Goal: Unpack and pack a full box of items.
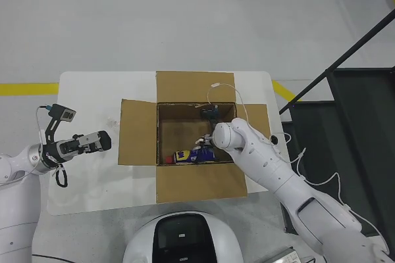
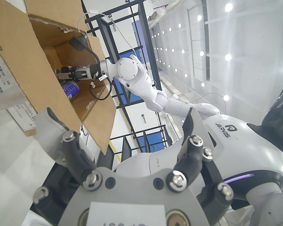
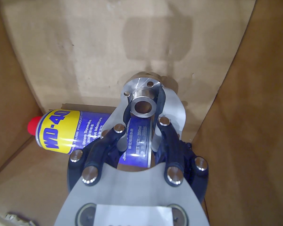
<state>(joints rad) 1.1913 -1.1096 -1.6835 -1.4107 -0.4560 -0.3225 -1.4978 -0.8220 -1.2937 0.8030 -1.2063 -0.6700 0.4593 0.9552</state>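
- The cardboard box (image 1: 138, 131) sits open in the middle of the white table (image 1: 92, 98), all four flaps folded out flat; its near flap lies closest to the robot.
- Inside the box, a blue and yellow spray can (image 3: 59, 130) lies on its side on the floor, along the near wall. Its red cap points left, towards the near-left corner.
- The right gripper (image 3: 143, 95) is down inside the box, over the right end of the can. Its fingers (image 3: 172, 109) are closed narrowly on a metal flanged bushing (image 3: 141, 105), gripping the short bored hub, which faces the wrist camera. Whether the bushing touches the can cannot be told.
- In the top view the right arm comes in over the box's near-right corner, with the right gripper (image 1: 204, 140) just beyond the spray can (image 1: 194, 156).
- The left gripper (image 1: 106, 140) hangs above bare table, left of the box's left flap and apart from it, pointing right. In its own view the left gripper (image 2: 118, 118) is spread wide with nothing between the fingers (image 2: 191, 123).
- A dark metal rack (image 1: 355, 131) stands right of the table, reaching farther back.
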